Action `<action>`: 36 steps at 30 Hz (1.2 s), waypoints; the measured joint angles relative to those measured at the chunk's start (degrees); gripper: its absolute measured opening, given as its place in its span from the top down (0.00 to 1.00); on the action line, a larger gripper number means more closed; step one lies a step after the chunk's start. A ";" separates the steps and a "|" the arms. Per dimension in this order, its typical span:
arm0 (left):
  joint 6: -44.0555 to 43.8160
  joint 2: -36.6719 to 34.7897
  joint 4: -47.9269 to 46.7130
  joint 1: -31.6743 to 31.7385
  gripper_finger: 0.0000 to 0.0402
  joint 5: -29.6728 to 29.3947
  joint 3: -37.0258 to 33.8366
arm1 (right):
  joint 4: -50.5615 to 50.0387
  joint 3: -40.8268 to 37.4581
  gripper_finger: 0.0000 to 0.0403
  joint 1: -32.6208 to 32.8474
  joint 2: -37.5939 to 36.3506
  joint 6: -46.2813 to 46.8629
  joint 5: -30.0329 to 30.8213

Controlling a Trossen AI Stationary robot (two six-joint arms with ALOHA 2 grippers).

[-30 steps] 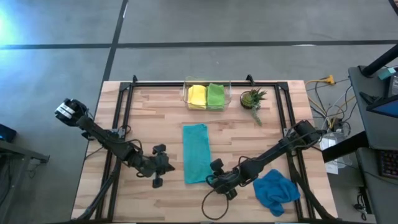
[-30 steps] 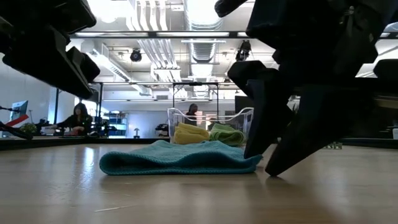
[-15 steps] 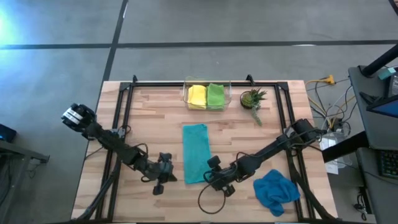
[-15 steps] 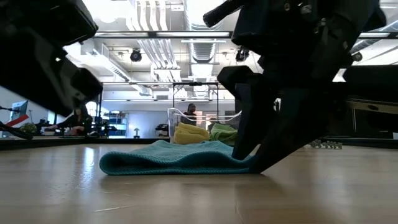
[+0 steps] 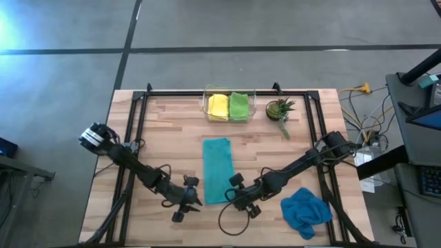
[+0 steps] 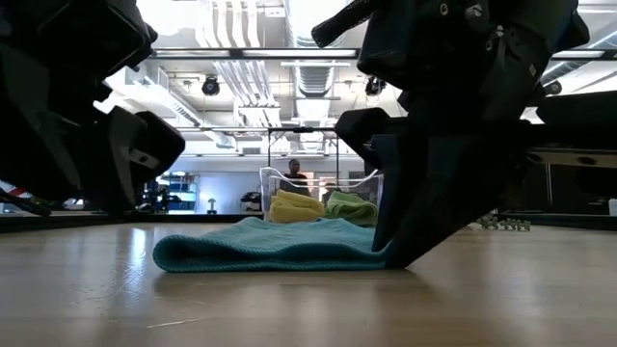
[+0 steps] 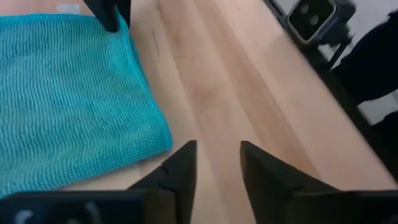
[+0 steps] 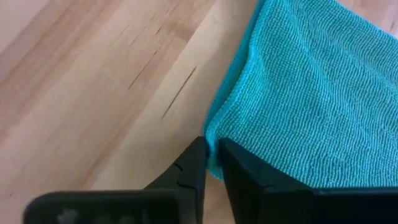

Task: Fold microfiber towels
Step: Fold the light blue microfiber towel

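Left tool (image 7: pixel 214 163) sits low near the worktop's (image 5: pixel 165 124) front edge, just beside the teal towel's (image 5: pixel 217 169) left front corner, fingers parted, holding nothing. Teal towel lies folded lengthwise mid-worktop. Right tool (image 8: pixel 211 163) is pinched narrow on its right front corner. Blue towel (image 5: pixel 304 211) lies crumpled at the front right corner.

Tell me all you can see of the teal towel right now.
The teal towel is a soft, knitted-looking cloth, folded into a long narrow strip lying flat on the wooden table, mid-table, in front of the clear bin. The right gripper pinches its near right corner, jaws nearly shut on the edge. The left gripper stands open beside the near left corner, not touching.
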 joint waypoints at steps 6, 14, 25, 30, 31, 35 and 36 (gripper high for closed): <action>4.68 0.17 -1.76 0.00 0.61 -3.33 -0.08 | 0.15 -0.02 0.97 -0.03 0.07 0.20 -0.16; 15.00 0.17 -1.68 0.00 0.58 -10.22 0.28 | 0.47 -0.07 0.98 -0.09 0.13 0.24 -0.18; 26.46 3.96 -1.65 -0.11 0.58 -9.15 2.93 | 1.69 0.06 0.98 -0.11 0.22 2.75 -0.14; 32.38 8.81 -5.73 -0.10 0.58 -9.36 7.84 | 1.52 0.67 0.98 -0.14 0.33 2.73 -0.18; 32.30 9.30 -7.80 0.03 0.58 -9.52 9.16 | 1.52 0.70 0.98 -0.14 0.33 2.75 -0.17; 30.64 9.58 -10.77 0.13 0.58 -9.66 10.50 | 1.51 0.70 0.98 -0.14 0.33 4.18 -0.22; 30.96 9.35 -11.18 0.10 0.58 -10.20 10.50 | 1.51 0.70 0.98 -0.14 0.33 4.43 -0.20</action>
